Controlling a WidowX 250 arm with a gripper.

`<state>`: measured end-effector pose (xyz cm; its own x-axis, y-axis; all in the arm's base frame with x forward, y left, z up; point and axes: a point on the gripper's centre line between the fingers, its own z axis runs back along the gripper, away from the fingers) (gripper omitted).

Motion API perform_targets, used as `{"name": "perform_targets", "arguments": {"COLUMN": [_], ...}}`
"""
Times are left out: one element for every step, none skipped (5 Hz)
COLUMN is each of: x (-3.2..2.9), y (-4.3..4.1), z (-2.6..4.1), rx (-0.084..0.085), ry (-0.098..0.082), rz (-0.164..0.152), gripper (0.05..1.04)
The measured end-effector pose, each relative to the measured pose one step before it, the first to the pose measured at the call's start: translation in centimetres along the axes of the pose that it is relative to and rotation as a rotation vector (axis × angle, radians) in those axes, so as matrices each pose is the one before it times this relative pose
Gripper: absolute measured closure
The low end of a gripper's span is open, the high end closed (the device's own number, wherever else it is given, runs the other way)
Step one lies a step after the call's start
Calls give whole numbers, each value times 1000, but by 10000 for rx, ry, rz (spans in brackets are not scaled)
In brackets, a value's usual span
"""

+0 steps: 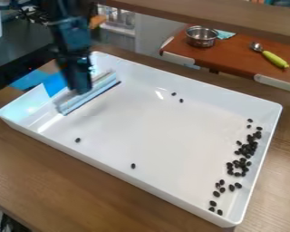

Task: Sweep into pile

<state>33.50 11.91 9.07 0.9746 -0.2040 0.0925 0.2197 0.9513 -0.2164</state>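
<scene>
Beans (248, 147), small, dark and oval, in a white tray (153, 122). Most form a loose, uneven band beside the wall at the right of the view, densest toward the middle of that wall and thinner toward the near corner. Four beans lie apart from the band: a pair near each other toward the far wall, and two single ones toward the near long wall, well apart from each other. All the beans are clear of the jaws; the band is well apart from them, across the tray floor, and the nearest single bean is on the near side of them.

Gripper (81, 87), black, over the tray's far-left part as seen in the view, pointing downward at the sweeper (93, 93). Whether the jaws are spread or pinching the sweeper cannot be told. The sweeper, long and pale with a dark lower edge, is set slantwise across the floor, roughly parallel to the short walls.

Surroundings: brown wooden table (81, 181) under the tray. Beyond it, a reddish-brown surface (235, 54) bears a metal pot (202, 37), a teal cloth (224, 34) just beside the pot, and a spoon (273, 59) with a yellow-green handle.
</scene>
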Motion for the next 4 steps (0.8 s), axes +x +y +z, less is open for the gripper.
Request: {"name": "perform_targets", "arguments": {"x": [-1102,-530,-1398,341], "y": [232,30,-541,-1868], "z": [-430,555,-2080,-978], "rx": [-5,451,600,1117], "ry": [311,-137,364,-52], "rz": [-466,-213,443,309], "gripper": [762,762,762,762]}}
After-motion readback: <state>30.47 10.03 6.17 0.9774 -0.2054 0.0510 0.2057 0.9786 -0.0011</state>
